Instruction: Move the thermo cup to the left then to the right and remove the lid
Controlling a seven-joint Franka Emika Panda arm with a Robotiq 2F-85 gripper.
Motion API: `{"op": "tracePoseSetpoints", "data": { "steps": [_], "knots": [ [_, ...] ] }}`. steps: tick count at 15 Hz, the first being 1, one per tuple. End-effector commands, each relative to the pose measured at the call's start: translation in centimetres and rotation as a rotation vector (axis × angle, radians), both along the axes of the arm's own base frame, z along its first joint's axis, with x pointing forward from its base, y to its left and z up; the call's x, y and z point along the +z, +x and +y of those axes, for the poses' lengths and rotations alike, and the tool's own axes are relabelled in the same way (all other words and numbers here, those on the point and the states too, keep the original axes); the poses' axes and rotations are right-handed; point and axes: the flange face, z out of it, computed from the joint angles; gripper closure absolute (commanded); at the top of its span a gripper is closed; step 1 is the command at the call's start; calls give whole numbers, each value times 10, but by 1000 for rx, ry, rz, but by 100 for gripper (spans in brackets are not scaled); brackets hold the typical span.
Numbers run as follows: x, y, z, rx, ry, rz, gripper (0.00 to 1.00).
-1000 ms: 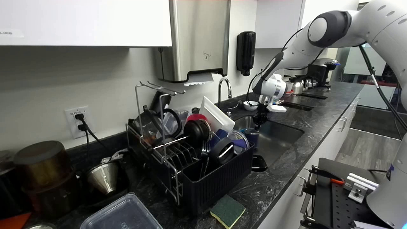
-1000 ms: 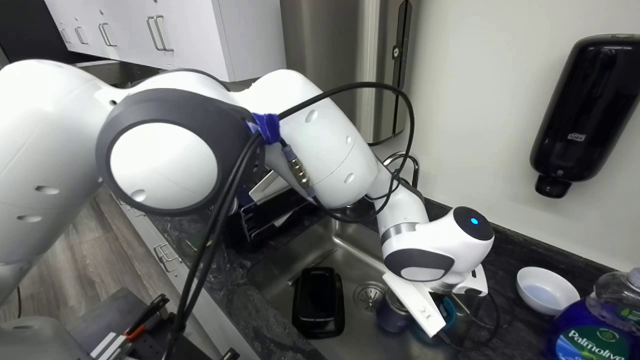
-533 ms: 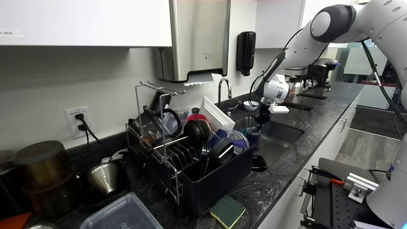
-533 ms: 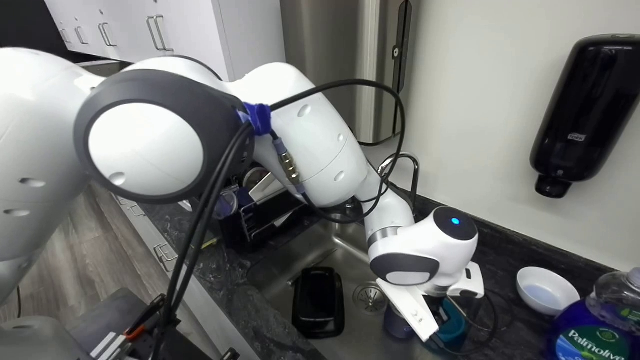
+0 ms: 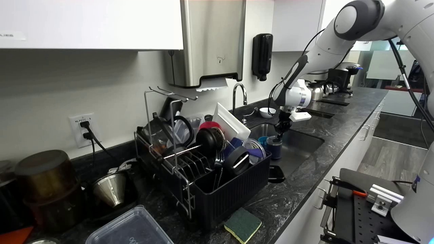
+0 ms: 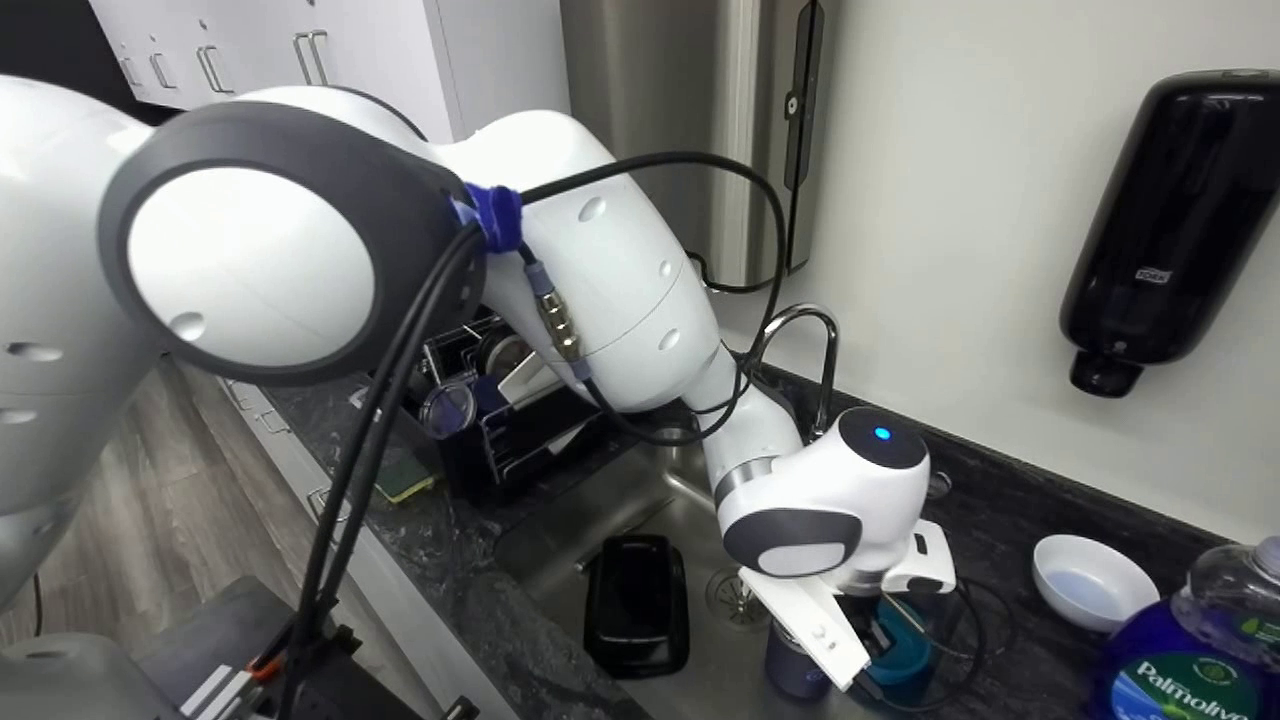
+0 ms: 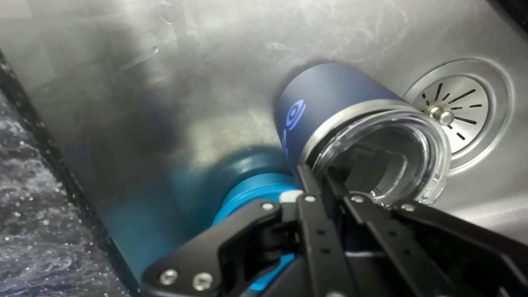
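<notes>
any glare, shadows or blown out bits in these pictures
Wrist view: pale glare on the steel sink, glints on the clear lid of the thermo cup, blue reflection beside the teal cup; in an exterior view: white cabinet nearly blown out, shadow on the wall beneath.

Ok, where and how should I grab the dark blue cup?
I'd take the cup by its round wall, just below the metal rim, probably from above and clear of the adjacent turquoise container. The cup looks upright, and gripping its clear lid might only pull that off.
</notes>
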Motion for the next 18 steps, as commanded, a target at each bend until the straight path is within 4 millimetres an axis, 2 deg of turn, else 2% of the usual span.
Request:
{"op": "tracePoseSetpoints", "data": {
  "steps": [1,10,18],
  "knots": [
    [4,-11,-2,47,7,51,98],
    [10,-19,-20,79,-20,112,98],
    [20,-33,-52,148,32,117,98]
  ]
}}
